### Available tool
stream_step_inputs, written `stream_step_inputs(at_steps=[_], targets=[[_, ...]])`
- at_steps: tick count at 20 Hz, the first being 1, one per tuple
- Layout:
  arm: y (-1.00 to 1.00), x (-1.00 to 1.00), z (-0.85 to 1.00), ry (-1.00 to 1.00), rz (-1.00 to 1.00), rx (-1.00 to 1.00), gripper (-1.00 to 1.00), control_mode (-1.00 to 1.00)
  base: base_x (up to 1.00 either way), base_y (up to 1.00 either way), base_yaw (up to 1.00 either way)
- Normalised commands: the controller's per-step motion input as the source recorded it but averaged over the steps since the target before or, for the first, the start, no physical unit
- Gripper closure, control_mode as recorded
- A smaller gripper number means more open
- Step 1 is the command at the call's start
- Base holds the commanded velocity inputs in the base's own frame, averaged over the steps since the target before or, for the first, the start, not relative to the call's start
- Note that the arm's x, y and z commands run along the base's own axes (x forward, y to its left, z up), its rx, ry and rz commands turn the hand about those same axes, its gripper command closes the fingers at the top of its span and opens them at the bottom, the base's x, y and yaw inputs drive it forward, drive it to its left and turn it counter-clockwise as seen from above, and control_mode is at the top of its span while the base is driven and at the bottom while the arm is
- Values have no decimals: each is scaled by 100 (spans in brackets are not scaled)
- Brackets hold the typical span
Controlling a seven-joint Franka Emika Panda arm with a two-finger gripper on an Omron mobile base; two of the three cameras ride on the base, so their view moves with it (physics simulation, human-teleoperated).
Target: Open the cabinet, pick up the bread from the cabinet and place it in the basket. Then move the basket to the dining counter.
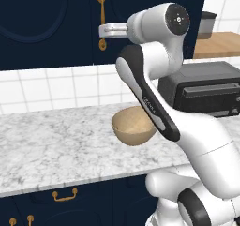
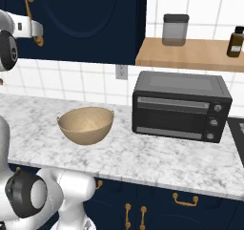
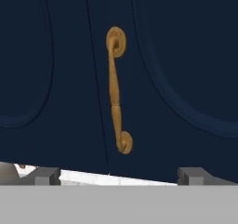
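Your cabinet point(image 3: 176, 56): doors shut, so any bread inside is hidden from you. Toaster oven point(image 2: 180, 106): on the counter, below and right of the cabinet. Basket point(image 2: 86, 124): below the cabinet; your arm covers part of it in the left view. Handle point(image 3: 117, 89): brass, ahead of the gripper point(image 3: 118, 175), whose fingertips point(image 3: 44, 175) stand wide apart, holding nothing.

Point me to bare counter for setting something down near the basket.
Free: marble counter left of the basket, and the front strip ahead of the toaster oven. The gap between basket and oven is narrower. The wooden shelf carries a canister and bottle.
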Motion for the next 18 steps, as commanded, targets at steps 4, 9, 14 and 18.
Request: stream_step_inputs(at_steps=[4,9,14,18], targets=[[14,35,0,-1,7,0,-100,-100,0,0,0],[19,36,0,0,2,0,-100,-100,0,0,0],[17,50,0,0,0,0,-100,-100,0,0,0],[6,43,0,0,0,0,-100,-100,0,0,0]])
